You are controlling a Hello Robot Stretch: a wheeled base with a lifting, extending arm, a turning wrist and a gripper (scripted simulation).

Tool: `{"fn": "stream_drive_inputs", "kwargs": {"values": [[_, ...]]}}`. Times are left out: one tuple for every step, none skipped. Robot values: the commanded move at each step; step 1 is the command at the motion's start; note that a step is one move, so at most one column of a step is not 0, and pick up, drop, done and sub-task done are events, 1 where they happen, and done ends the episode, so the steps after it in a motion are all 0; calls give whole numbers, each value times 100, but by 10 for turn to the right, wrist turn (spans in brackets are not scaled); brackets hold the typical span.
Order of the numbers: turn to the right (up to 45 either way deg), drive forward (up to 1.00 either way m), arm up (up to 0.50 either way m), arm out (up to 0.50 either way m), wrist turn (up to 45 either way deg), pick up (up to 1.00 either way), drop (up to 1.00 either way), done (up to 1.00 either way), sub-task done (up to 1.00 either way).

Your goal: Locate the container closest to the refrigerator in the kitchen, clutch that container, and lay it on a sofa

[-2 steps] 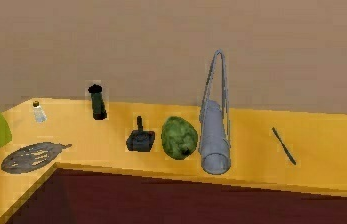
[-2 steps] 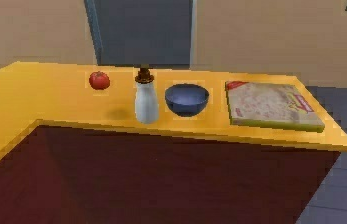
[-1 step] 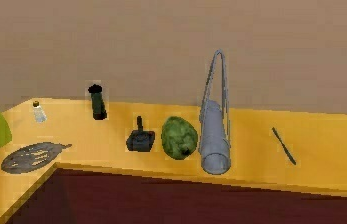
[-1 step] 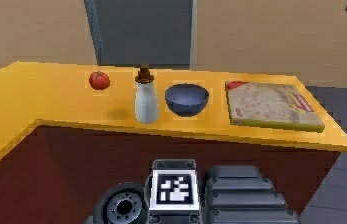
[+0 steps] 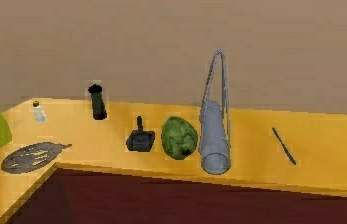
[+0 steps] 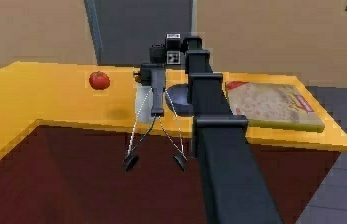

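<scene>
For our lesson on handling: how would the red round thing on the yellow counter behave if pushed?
The red round thing looks ball-shaped, so it would probably roll. It looks small on the counter, so likely light to lift.

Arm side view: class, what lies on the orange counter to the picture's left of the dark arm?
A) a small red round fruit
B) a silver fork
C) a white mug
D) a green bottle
A: a small red round fruit sits on the orange counter, to the left of the arm in the arm side view.
</scene>
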Motion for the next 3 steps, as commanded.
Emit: {"fn": "stream_drive_inputs", "kwargs": {"values": [[0,0,0,0,450,0,0,0,0],[0,0,0,0,450,0,0,0,0],[0,0,0,0,450,0,0,0,0]]}}
